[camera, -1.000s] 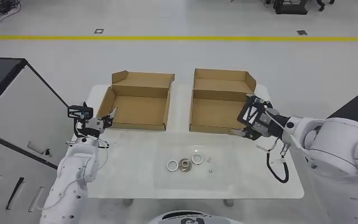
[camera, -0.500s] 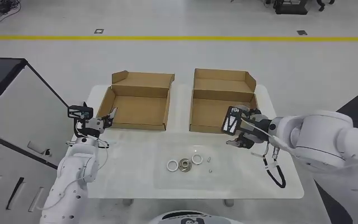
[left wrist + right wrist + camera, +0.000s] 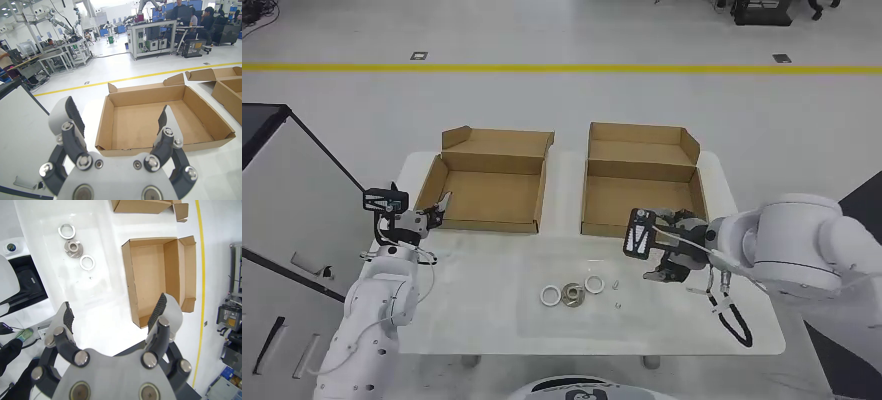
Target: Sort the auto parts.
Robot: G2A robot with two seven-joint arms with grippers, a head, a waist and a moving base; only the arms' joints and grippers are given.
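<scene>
Top view: two small bits [image 3: 617,292] lie just right of the parts cluster, too small to tell if screws or washers. In the right wrist view they are faint specks [image 3: 91,277]. In the left wrist view the right box [image 3: 229,94] is cut off at the frame edge. In the right wrist view one finger [image 3: 158,311] covers that box's near corner. Both hands are well above the counter [image 3: 692,310].

Parts sit mid-counter toward the front edge: left ring [image 3: 551,295], flange [image 3: 571,296], right ring [image 3: 594,284], in a row. The flange touches or nearly touches both rings. The left box [image 3: 487,190] and the right box sit side by side at the back, lids folded open, with a narrow gap between them. A wide strip of counter runs between the box fronts and the parts.

The right hand [image 3: 635,236] hangs by the right box's front wall, near the parts and to their right, fingers apart, holding nothing. The left hand [image 3: 442,208] sits at the counter's left edge beside the left box's front corner, fingers apart, holding nothing, well apart from the parts. The box front walls are the nearest obstacles to both hands.
</scene>
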